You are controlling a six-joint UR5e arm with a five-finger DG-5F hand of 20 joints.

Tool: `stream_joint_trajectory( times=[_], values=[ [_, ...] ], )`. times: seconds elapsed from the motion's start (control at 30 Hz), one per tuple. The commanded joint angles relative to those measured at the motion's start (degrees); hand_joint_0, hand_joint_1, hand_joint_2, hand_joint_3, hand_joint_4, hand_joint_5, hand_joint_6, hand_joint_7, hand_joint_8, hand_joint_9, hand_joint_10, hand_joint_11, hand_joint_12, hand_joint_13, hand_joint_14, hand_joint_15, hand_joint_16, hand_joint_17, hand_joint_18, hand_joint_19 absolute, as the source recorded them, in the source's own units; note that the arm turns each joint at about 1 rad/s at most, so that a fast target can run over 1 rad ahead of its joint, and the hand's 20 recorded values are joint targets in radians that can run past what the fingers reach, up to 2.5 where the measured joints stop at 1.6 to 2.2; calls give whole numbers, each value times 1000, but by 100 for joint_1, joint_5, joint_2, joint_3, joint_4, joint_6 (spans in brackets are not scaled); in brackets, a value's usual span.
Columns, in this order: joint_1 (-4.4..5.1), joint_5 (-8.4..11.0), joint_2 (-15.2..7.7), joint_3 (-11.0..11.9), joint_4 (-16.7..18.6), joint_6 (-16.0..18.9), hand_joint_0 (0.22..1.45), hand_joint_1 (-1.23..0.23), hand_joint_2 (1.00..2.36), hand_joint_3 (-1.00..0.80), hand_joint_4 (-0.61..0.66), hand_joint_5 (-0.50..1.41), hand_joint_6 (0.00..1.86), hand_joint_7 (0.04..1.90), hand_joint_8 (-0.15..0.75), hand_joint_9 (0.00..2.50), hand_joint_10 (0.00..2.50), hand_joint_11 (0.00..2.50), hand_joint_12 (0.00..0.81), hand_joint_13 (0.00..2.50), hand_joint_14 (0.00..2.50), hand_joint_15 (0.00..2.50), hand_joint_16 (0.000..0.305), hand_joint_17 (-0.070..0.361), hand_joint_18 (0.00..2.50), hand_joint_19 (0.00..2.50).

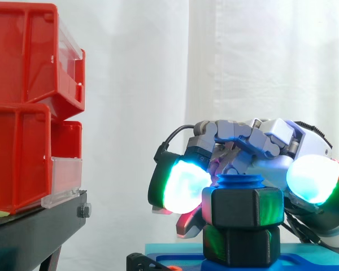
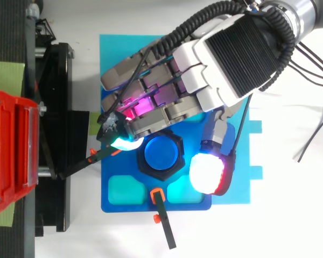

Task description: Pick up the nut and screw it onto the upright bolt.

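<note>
The hand (image 1: 260, 141) is hunching low over the nut (image 1: 243, 206), fingers curling down round it, but it's not gripping the nut. One green-cyan glowing fingertip (image 1: 183, 186) is lying against the nut's left face. A cyan pad (image 1: 311, 178) is sitting just beside the right face, not touching it. The nut is sitting on the upright blue bolt (image 1: 237, 182); only the threaded top is poking out above it, the shank hidden inside. A black hex block (image 1: 243, 245) is sitting right under the nut, touching it, its foot on the blue plate. Seen from above, the hand (image 2: 226, 59) is covering much of the blue plate (image 2: 116, 51). A magenta glow is leaking from under it, source hidden. Red bins (image 1: 22, 101) are standing well apart to the left on the black stand (image 1: 34, 231), cropped by the edge.
</note>
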Motion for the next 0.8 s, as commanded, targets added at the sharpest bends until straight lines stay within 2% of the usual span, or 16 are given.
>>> stream_joint_trajectory(
  times=[0.0, 0.23, 0.77],
  values=[
    [-31, -83, 2, 46, 19, 57, 484, -164, 1000, -500, 109, 43, 654, 1160, 253, 1330, 0, 0, 155, 1012, 0, 0, 18, 40, 821, 153],
    [-66, -153, 2, 99, 19, 84, 483, -167, 1000, -500, 82, 48, 681, 1108, 239, 1423, 0, 0, 140, 1058, 0, 0, 16, 37, 860, 158],
    [-101, -180, -7, 99, 19, 101, 485, -178, 1000, -500, 68, 52, 698, 1081, 223, 1516, 1, 27, 118, 1139, 0, 0, 12, 26, 924, 160]
  ],
)
